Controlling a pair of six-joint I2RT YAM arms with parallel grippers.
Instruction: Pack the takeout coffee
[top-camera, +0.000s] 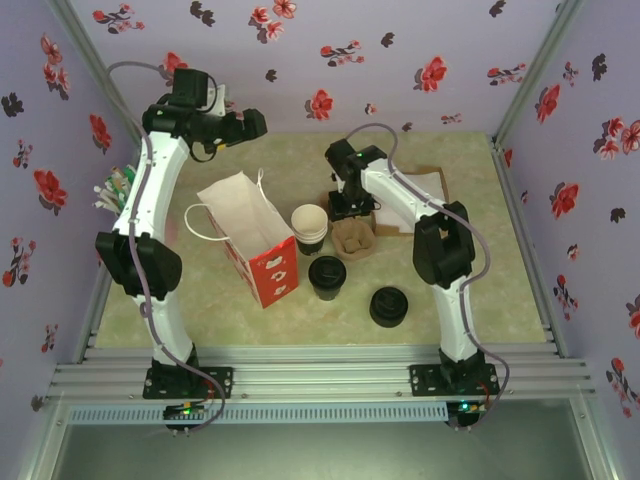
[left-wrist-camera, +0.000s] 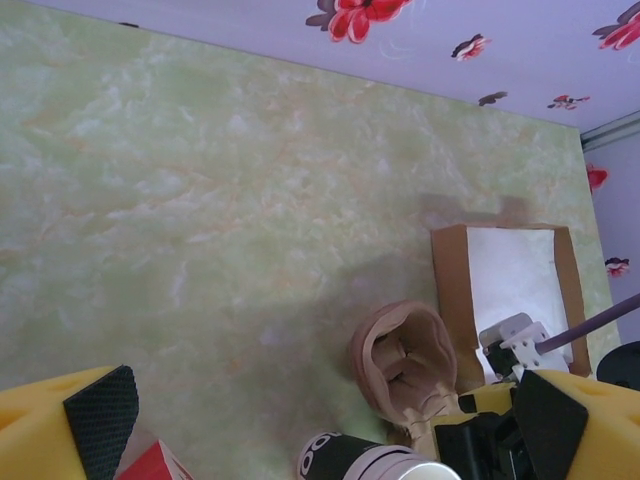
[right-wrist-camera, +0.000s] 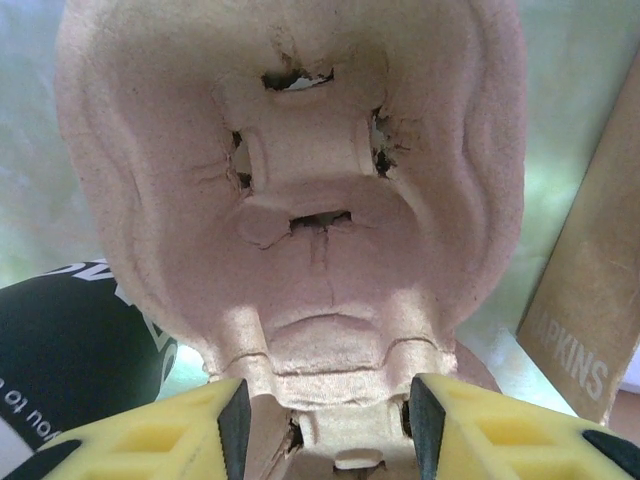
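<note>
On the green marbled worktop (top-camera: 470, 290), near its middle, stands the takeout coffee (top-camera: 327, 273), a small cup with a round black lid, upright and apart from both claws. Just to its left is a white and red paper bag (top-camera: 245, 225). Just behind it is a stack of lidless cups (top-camera: 310, 225), and to its right, a little nearer the arms, a stack of black lids (top-camera: 389, 305). A pulp cup carrier (top-camera: 352, 240) lies just behind and to the right of the coffee, beside the cup stack. A brown napkin box (top-camera: 420, 190) sits farther back on the right.

The right claw (top-camera: 350, 210) reaches down onto the middle of the carrier. Seen from the right wrist, its yellow fingers (right-wrist-camera: 170, 440) press against either side of the bridge in the middle of the carrier (right-wrist-camera: 300, 200), gripping it, with the napkin box (right-wrist-camera: 580, 350) at the right edge.

The left claw (top-camera: 243, 125) is raised near the floral back wall, above the worktop's rear left. Seen from the left wrist, the left claw (left-wrist-camera: 325, 415) is spread wide with nothing between its pads, and the carrier (left-wrist-camera: 400, 360) and napkin box (left-wrist-camera: 510, 290) lie below.
</note>
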